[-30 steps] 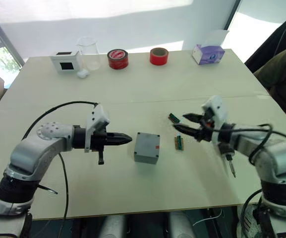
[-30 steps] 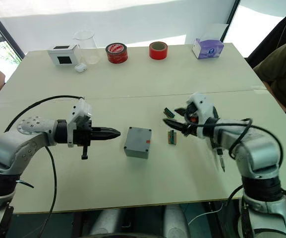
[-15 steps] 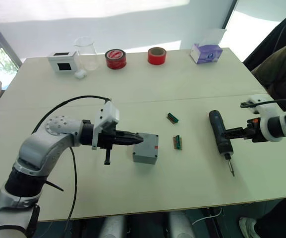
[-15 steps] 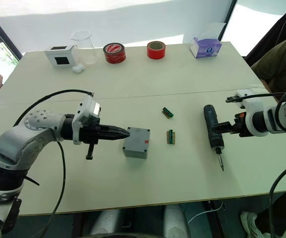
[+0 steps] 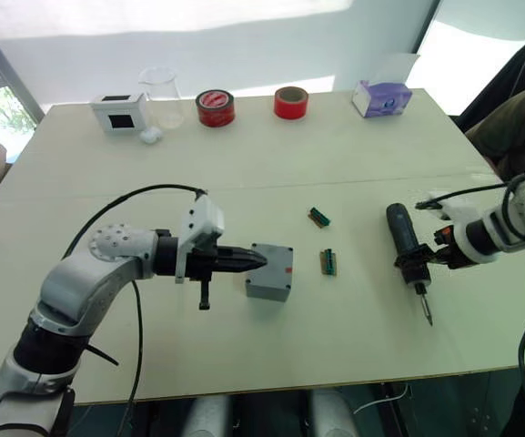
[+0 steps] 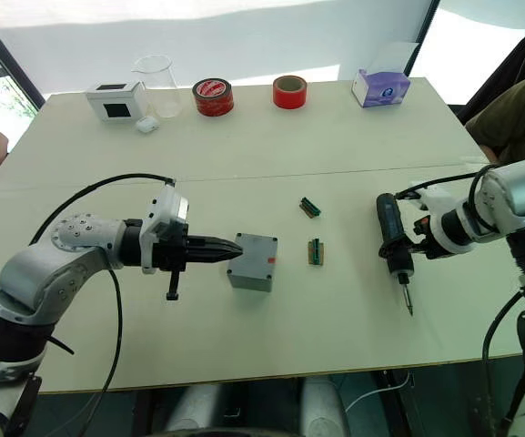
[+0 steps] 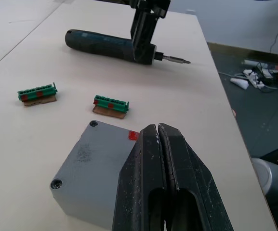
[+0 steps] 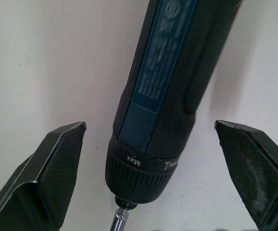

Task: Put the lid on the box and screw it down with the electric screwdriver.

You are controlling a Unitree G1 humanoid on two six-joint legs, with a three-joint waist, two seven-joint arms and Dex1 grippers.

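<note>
Right fingers: the right gripper (image 8: 148,159) is spread wide, one black finger (image 8: 42,178) on each side of the electric screwdriver (image 6: 391,238), neither pad touching the barrel. It holds nothing.
Screwdriver: lying flat on the table (image 6: 244,155) at the right, bit pointing to the near edge, chuck collar just ahead of the fingers.
Step in hand: looks like the pickup of the screwdriver, the straddle is set and the squeeze is not yet made.
Next move: my read is that the fingers must close square across the barrel just behind the collar, then lift without letting the tool roll.
Right arm: reaching in from the right edge, wrist low to the table, forearm pointing left toward the tool.
Left fingers: the left gripper (image 7: 159,139) is pressed fully together, holding nothing, its tips right at the left side of the box (image 6: 253,261) and over its top; actual contact I cannot tell.
Box: sits mid-table, near side, lid (image 7: 93,161) already on top with corner screws showing and a small red mark midway along its right edge.
Left arm: elbow bent out to the left, forearm level, pointing right at the box as if to steady it.
Strays: two green connector strips (image 6: 314,250) lie between box and screwdriver, well apart from both.
</note>
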